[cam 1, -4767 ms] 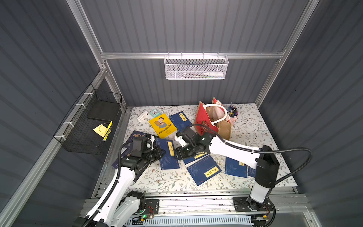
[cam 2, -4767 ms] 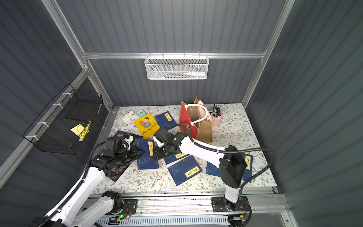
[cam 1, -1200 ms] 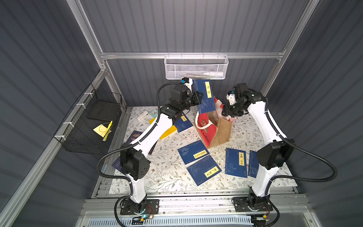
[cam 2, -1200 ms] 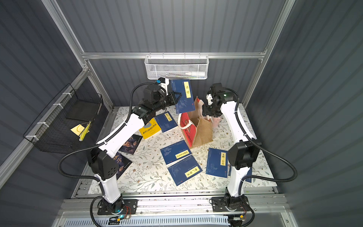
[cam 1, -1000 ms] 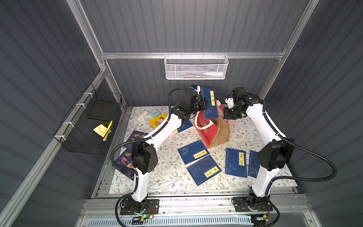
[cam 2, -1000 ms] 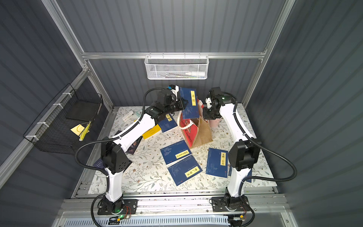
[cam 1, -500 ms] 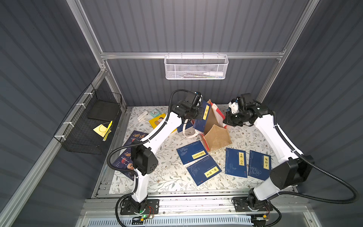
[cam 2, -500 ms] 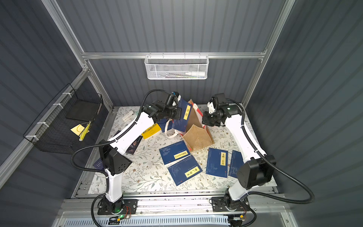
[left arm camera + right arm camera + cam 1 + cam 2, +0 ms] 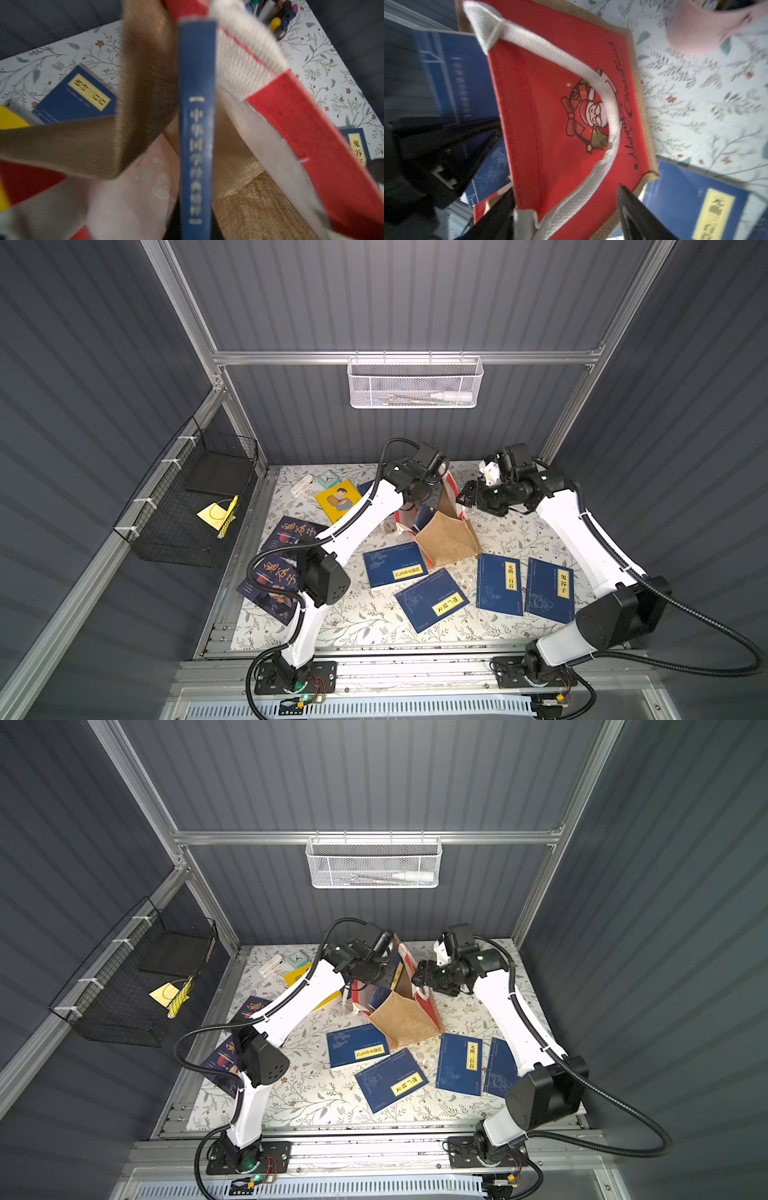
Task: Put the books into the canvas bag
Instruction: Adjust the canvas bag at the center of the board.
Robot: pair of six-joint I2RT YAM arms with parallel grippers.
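Observation:
The canvas bag (image 9: 449, 537) (image 9: 405, 1021) leans tipped toward the left arm, mouth facing it. My left gripper (image 9: 424, 497) is shut on a blue book (image 9: 196, 124), spine toward the wrist camera, its far end inside the bag's mouth between the burlap walls. My right gripper (image 9: 566, 214) (image 9: 467, 495) stands open at the bag's red Santa panel (image 9: 550, 124), with the white handle (image 9: 591, 79) lying loose between its fingers. Several blue books (image 9: 395, 568) (image 9: 498, 583), two dark navy ones (image 9: 293, 533) and a yellow one (image 9: 337, 499) lie on the table.
A pink pen cup (image 9: 702, 27) stands behind the bag near the right arm. A small clock (image 9: 328, 478) sits at the back left. A black wire basket (image 9: 187, 506) with a yellow pad hangs on the left wall, a white mesh basket (image 9: 415, 383) on the back wall.
The left arm came down and pushed the blue book into the bag's mouth. The bag tipped over from upright. The right gripper opened and let go of the handle.

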